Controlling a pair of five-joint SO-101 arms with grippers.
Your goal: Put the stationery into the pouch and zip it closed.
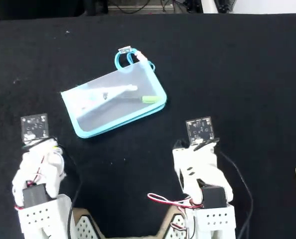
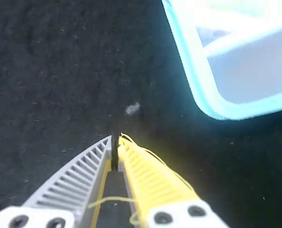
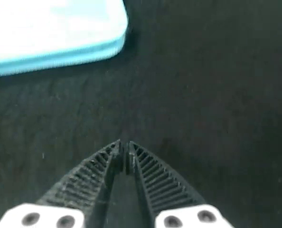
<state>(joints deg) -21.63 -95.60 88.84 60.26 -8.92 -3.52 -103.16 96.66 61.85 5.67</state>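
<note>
High view: the pouch (image 1: 113, 102) lies flat on the black table (image 1: 237, 74), toward 11 o'clock from the middle, with its blue loop (image 1: 123, 57) at its 12 o'clock corner. A white pen (image 1: 110, 92) and a green item (image 1: 149, 99) show through its clear face. The left arm (image 1: 38, 169) sits at 7 o'clock and the right arm (image 1: 200, 169) at 5 o'clock. The left gripper (image 2: 116, 142) and right gripper (image 3: 124, 148) each have fingers pressed together, holding nothing, apart from the pouch.
</note>
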